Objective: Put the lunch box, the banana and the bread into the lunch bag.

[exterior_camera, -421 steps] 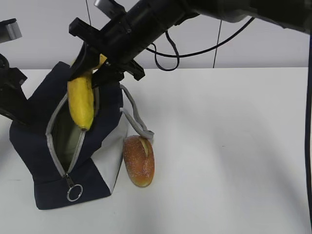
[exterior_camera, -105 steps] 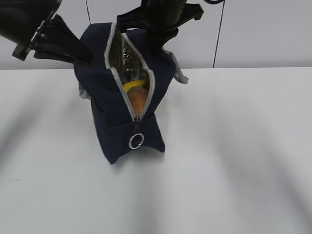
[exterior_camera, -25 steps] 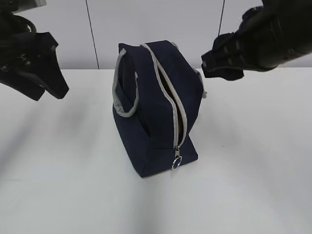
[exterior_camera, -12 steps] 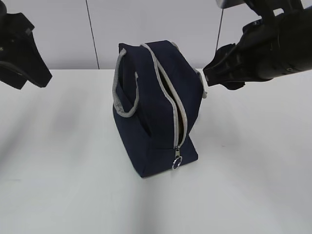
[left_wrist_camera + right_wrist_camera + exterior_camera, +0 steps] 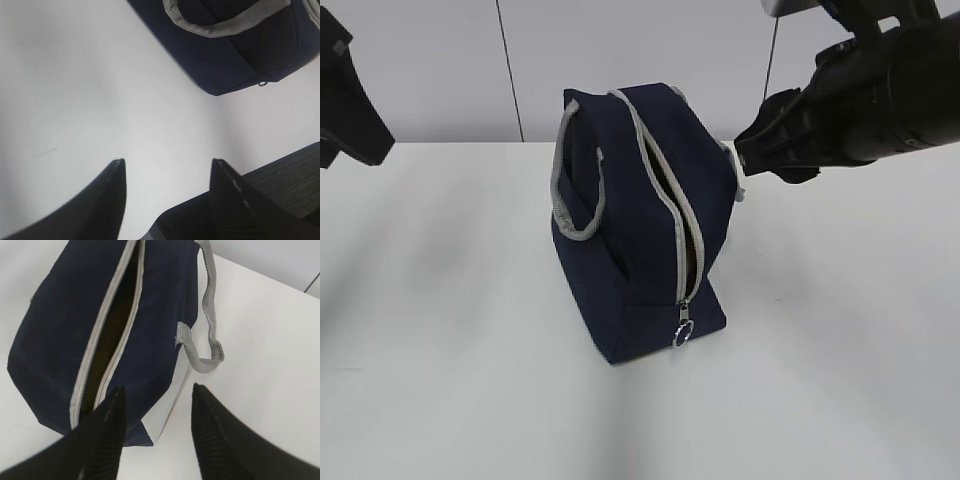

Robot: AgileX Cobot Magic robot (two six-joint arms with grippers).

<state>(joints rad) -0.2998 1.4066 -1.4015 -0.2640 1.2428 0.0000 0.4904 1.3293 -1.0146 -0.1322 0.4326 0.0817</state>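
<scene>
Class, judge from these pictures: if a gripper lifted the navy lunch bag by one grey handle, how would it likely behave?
The lunch bag is soft fabric, so it would probably sag. The handle is limp webbing and would likely pull taut first. The zipper gapes open, so tilting might spill whatever is inside.

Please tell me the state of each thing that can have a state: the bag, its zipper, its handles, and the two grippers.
lunch bag: standing upright on the table, contents not visible.
zipper: open along the top, ring pull at the near end.
handles: slack, hanging at the sides.
left gripper: open, empty, away from the bag.
right gripper: open, empty, beside the bag.
</scene>
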